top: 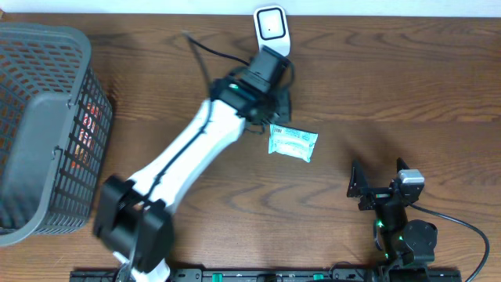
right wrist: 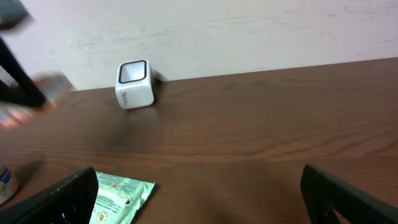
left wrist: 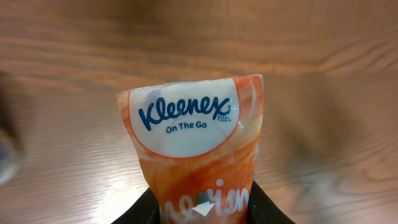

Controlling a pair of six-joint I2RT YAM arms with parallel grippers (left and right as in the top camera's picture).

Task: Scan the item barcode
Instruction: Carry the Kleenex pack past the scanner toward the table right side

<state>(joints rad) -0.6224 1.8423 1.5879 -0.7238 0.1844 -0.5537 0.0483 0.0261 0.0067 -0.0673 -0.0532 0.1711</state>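
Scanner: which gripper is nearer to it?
Left. The left gripper, holding a Kleenex pack, is just in front of the scanner; the right gripper sits open, far back from it.

One scanner [top: 271,25], one basket [top: 78,160], one green packet [top: 292,142], one orange Kleenex pack [left wrist: 199,143].

Tissue pack [left wrist: 199,149]: soft orange wrapper with a white disc that read "Kleenex On The Go". It was gripped at its lower end by the left gripper [top: 266,69], printed face towards the wrist camera. Scanner [top: 272,28]: small white block with a dark-framed window, which stood at the far edge of the table [top: 391,78], just beyond the gripper. Green packet [top: 292,142]: lay flat on the table near the gripper, barcode at one end.
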